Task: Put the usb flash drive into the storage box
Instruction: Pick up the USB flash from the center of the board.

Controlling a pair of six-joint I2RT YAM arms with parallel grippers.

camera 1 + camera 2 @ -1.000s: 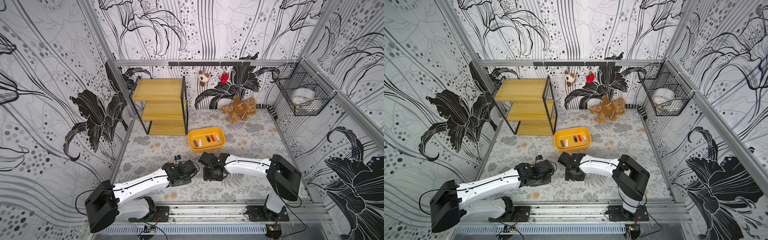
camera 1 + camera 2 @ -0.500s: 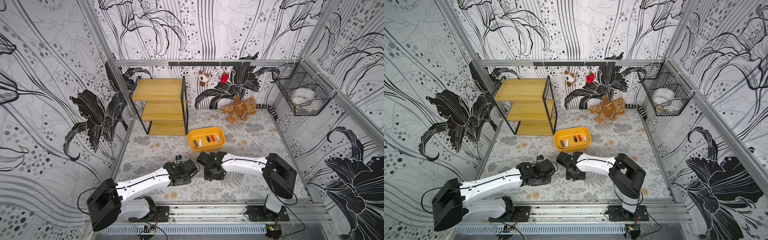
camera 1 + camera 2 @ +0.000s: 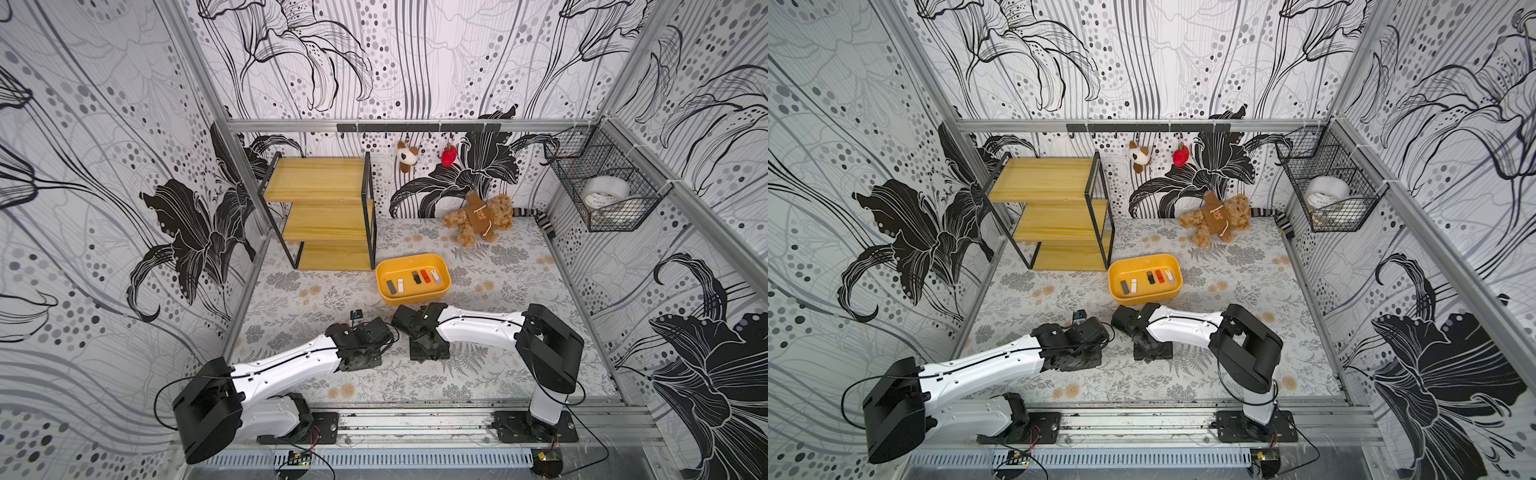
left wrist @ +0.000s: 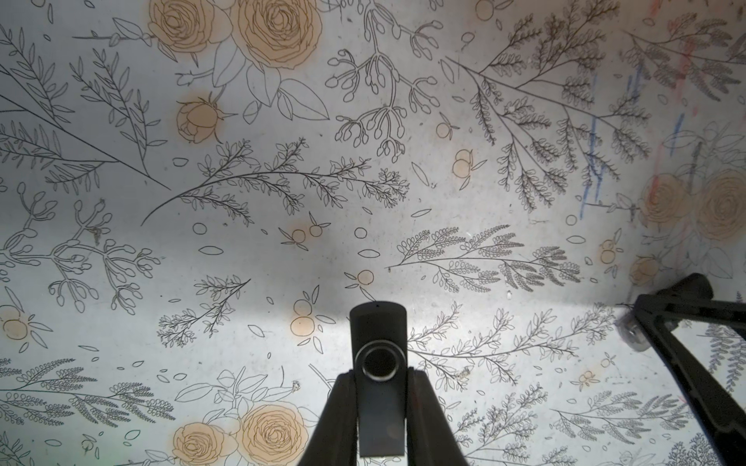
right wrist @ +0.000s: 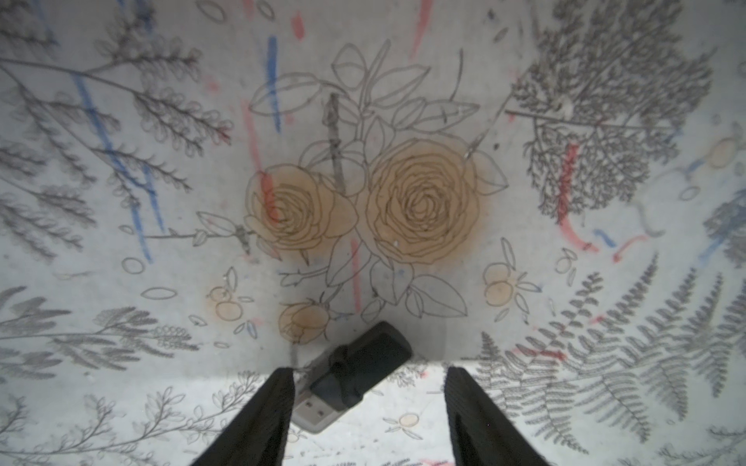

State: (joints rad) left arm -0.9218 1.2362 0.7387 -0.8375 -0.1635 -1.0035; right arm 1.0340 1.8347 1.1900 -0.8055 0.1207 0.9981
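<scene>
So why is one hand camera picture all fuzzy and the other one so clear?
Left wrist view: in focus, the black flash drive looks crisp. Right wrist view: soft all over, the silver-plugged flash drive and the mat print are blurred.

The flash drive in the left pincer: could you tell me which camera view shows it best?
The left wrist view: the black flash drive sits close and sharp, clamped in the left pincer. In both top views the left arm hides it. The right wrist view shows another drive, lying on the mat.
</scene>
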